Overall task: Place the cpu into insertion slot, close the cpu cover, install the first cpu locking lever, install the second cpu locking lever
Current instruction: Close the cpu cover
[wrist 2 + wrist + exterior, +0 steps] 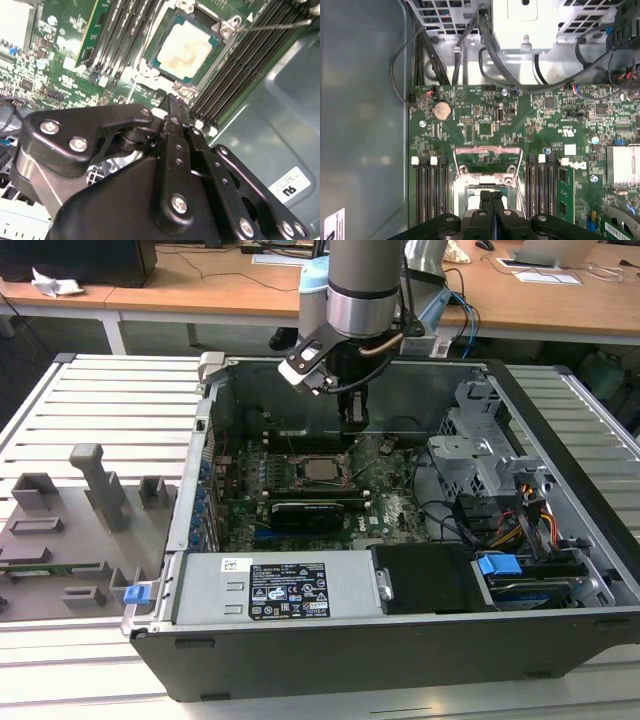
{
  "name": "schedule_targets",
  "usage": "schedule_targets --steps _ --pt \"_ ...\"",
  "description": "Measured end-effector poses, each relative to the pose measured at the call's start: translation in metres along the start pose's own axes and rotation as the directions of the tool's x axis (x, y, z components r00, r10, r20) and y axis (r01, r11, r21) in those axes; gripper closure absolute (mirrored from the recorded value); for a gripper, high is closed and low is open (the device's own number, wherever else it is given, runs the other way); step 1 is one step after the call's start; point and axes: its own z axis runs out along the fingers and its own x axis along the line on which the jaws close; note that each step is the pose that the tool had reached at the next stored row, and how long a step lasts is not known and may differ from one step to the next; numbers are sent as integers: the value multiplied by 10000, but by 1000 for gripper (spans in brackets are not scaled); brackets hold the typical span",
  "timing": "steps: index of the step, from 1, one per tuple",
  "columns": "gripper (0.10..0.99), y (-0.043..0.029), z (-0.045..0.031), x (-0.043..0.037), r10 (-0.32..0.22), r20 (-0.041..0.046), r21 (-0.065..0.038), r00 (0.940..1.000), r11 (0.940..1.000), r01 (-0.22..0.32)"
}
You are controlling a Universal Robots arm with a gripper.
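Note:
The cpu (322, 469) lies flat in the insertion slot (300, 480) on the green board inside the open computer case. Its dull silver top (187, 46) shows whole in the second wrist view, with nothing over it. The cpu cover (488, 150), a thin silver frame with a square window, looks swung back off the socket. A thin wire locking lever (280, 24) sticks out sideways from one socket corner. My gripper (352, 422) hangs just above the socket's far edge. Its black fingers (491, 200) are pressed together with nothing between them.
Black memory slots (427, 192) flank the socket on both sides. Cables (490, 55) and a metal drive cage (480, 445) lie on the exterior view's right. The case wall (215, 390) rises close behind the arm. A grey fixture tray (70, 530) lies outside on the exterior view's left.

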Motion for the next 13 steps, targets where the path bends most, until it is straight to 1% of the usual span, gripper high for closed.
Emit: schedule_targets --steps 3,5,7,9,12,13 --pt "980 16 0 0 2 0 16 10000 10000 -2" --pt "980 17 -33 1 3 2 28 10000 10000 -3" --pt "980 22 -48 2 0 -1 29 10000 10000 0" --pt "980 53 -48 2 2 0 38 10000 10000 -2" --pt "980 193 -43 4 3 2 77 10000 10000 -3" --pt "980 224 -41 5 0 2 88 10000 10000 0"
